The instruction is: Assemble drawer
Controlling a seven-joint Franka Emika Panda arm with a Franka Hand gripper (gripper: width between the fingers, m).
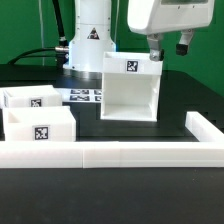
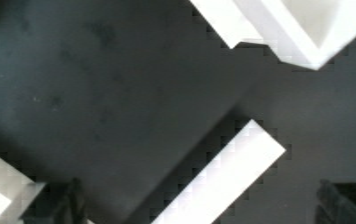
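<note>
Empty fingers [image 1: 155,47], spread apart, hover to the front right of the upright open-fronted box shell [image 1: 130,90] on the bench [image 1: 60,195], the shell lying below them, slightly toward the exterior view's left; both knobbed trays [image 1: 38,128] sit farther left.

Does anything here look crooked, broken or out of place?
Nothing stands out. The box shell stands upright. The farther tray and the nearer tray sit level beside it, not yet inside. The open claw hangs to the front right of the shell, holding nothing.
</note>
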